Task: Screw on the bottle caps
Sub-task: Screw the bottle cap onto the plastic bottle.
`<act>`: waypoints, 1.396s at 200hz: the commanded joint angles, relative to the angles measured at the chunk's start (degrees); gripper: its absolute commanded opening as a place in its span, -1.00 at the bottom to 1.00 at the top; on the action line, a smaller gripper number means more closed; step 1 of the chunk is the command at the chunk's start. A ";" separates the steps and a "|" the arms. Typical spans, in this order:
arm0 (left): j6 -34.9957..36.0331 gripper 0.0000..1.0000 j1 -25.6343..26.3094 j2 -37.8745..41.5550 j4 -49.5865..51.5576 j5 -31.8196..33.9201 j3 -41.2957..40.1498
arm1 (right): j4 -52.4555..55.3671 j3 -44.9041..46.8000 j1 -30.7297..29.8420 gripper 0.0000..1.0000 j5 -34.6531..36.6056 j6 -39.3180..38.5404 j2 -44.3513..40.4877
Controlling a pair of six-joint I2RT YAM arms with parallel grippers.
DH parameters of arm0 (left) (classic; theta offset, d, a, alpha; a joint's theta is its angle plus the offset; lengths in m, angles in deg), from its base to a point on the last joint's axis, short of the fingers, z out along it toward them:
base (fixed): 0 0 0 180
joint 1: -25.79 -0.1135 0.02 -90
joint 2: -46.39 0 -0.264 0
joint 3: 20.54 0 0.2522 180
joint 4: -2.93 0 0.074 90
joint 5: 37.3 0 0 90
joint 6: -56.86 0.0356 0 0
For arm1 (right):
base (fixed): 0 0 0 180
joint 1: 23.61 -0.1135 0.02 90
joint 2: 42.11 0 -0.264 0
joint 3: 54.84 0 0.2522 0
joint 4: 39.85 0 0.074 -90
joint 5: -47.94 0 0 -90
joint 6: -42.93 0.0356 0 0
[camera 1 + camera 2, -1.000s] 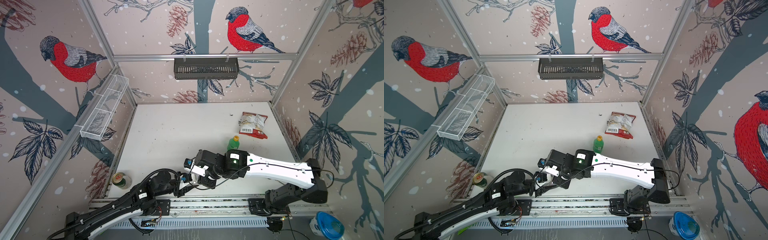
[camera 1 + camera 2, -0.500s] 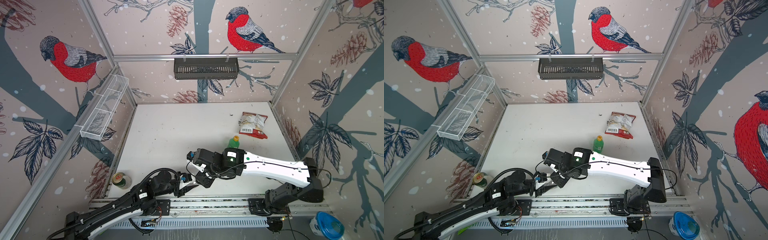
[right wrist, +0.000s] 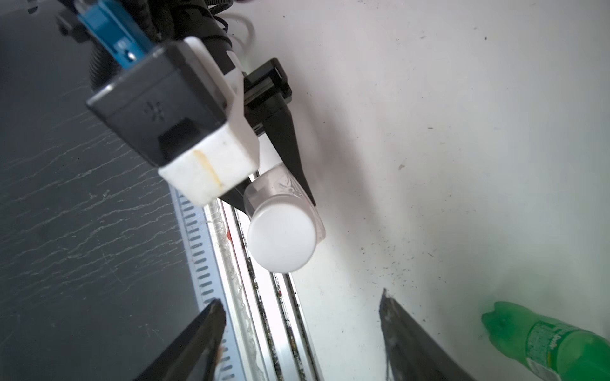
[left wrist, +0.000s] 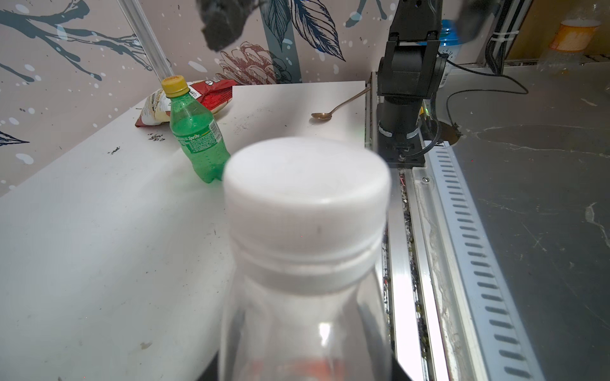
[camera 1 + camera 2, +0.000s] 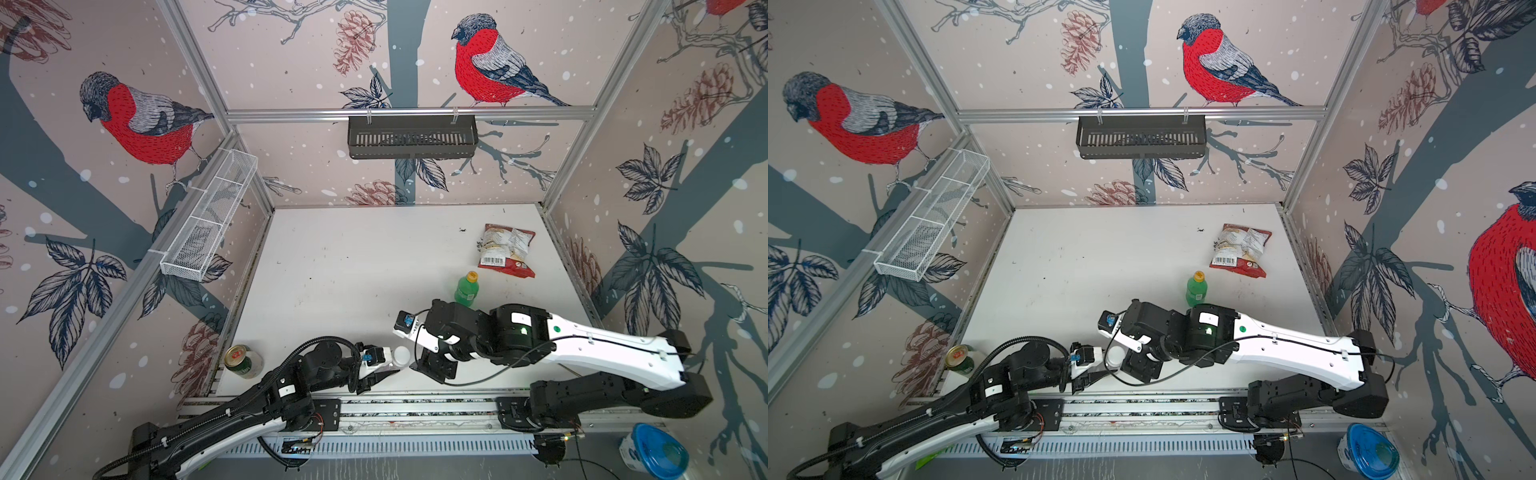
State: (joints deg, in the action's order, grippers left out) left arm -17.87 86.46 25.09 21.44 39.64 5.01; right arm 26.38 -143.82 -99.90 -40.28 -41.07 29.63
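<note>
The left gripper (image 5: 390,365) is clenched on the clear bottle (image 4: 303,330), and the white cap (image 3: 280,240) sits on the bottle's mouth, out past its 2 jaw tips. The right gripper (image 3: 300,298) stands released, its 2 jaws spread wide with nothing between them and the white cap just ahead of their tips, apart. The green bottle (image 5: 466,291), wearing the orange-yellow cap (image 5: 472,275), stands upright well outside the right jaws.

Centre of the frame: left gripper (image 3: 274,198) clamped on clear bottle (image 3: 285,184), white cap (image 3: 280,240) seated on its neck. Lower edge: right gripper (image 3: 301,300) spread wide, apart from the cap. Lower right corner: green bottle (image 3: 554,339) on white table (image 3: 445,132).
</note>
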 commanded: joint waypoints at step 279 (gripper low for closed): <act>2.12 -0.25 -0.01 -2.32 -4.24 5.82 0.51 | -7.19 -4.19 3.37 -0.33 -4.98 26.60 16.80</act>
State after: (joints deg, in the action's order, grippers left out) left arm -17.61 86.35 22.49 24.22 45.71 4.99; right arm 24.67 -148.28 -96.80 -45.06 -28.15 45.72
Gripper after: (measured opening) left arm 0.412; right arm 0.340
